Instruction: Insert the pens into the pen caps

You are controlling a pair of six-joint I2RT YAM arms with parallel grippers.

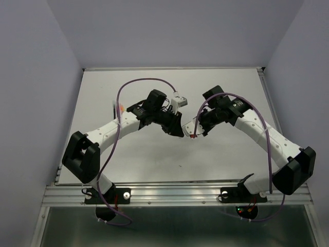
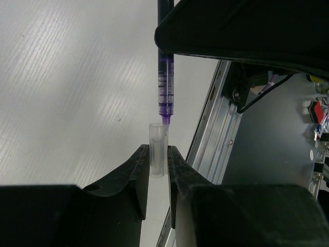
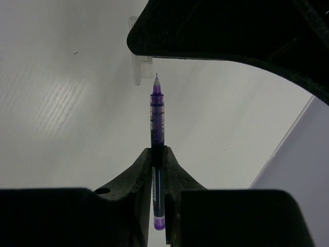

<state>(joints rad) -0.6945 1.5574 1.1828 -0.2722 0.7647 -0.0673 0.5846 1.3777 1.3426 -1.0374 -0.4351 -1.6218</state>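
Insertion step — left gripper [image 2: 158,150] is pinching the clear pen cap [image 2: 158,136], right gripper [image 3: 158,154] is clamping a purple pen [image 3: 157,113], its tip hovering just beside the cap's mouth, not yet in — next move is likely needing finer alignment, then a straight push in.

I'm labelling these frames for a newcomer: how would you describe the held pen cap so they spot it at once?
Look over the middle of the white table, where the left arm and right arm meet tip to tip. The left gripper pinches the pen cap there. It is a short, clear tube, unlike the long purple pen pointing at it.
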